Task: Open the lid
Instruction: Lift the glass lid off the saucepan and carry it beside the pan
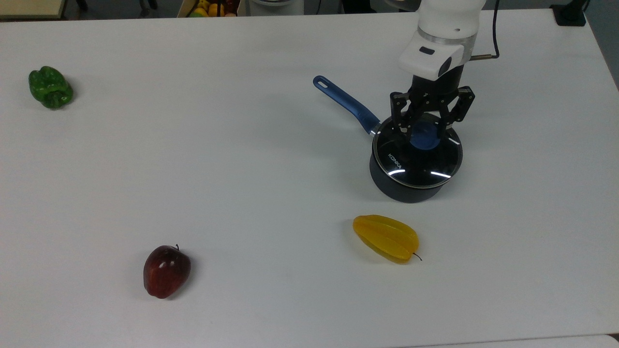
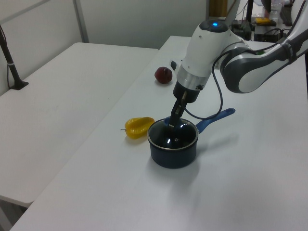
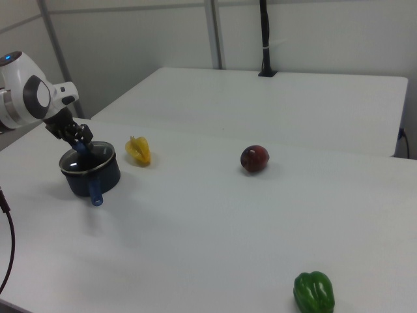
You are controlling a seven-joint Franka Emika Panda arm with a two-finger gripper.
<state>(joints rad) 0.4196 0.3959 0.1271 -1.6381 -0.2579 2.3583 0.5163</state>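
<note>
Lid (image 1: 417, 157): round clear glass w/ metal rim, blue knob, KONKA lettering; jaws pinching knob.

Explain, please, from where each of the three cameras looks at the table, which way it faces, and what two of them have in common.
Top view: high above the table's near edge, looking down; it sees the white wrist and black hand at the lid.
Left view: beside the table at the saucepan end, looking along it; it sees the arm's white links.
Right view: at the opposite end, near the green pepper, facing back; the arm stands at the right view's left.
Left and right views share the saucepan, starfruit and apple.
</note>
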